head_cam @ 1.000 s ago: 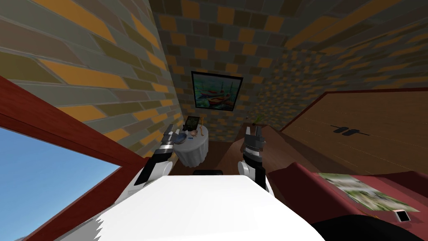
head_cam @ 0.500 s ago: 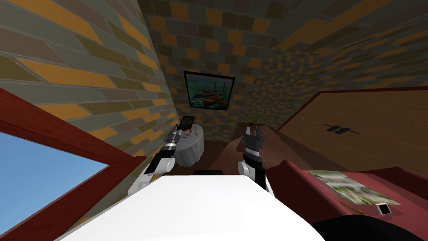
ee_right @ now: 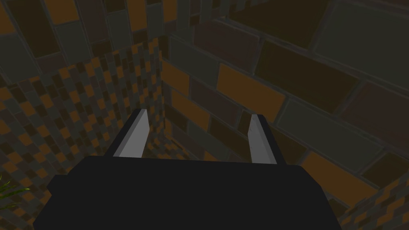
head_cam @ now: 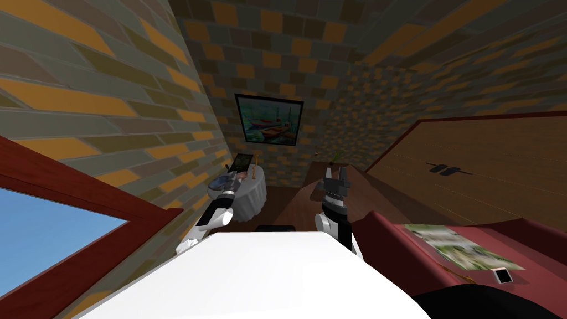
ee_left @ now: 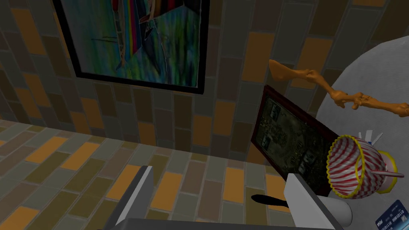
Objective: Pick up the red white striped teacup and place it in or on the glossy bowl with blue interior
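Brick walls of grey, brown and orange enclose the room. One boat painting point(head_cam: 269, 119) hangs at upper centre of the head view, and one red bed point(head_cam: 387, 243) lies lower right. One round white tabletop point(head_cam: 252, 191) sits just left of centre. It carries one dark framed picture point(ee_left: 291, 143), one red-white striped teacup point(ee_left: 353, 167) just outside the wide-spread left gripper point(ee_left: 219, 172), and one blue card point(ee_left: 393, 219) with unreadable digits. The right gripper point(ee_right: 198, 114) is likewise spread wide.

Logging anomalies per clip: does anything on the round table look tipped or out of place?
The striped teacup seems to stand upright on the white table, its yellow-rimmed mouth facing up near the open left pincer, beside one finger rather than between them. Nothing spilled shows.
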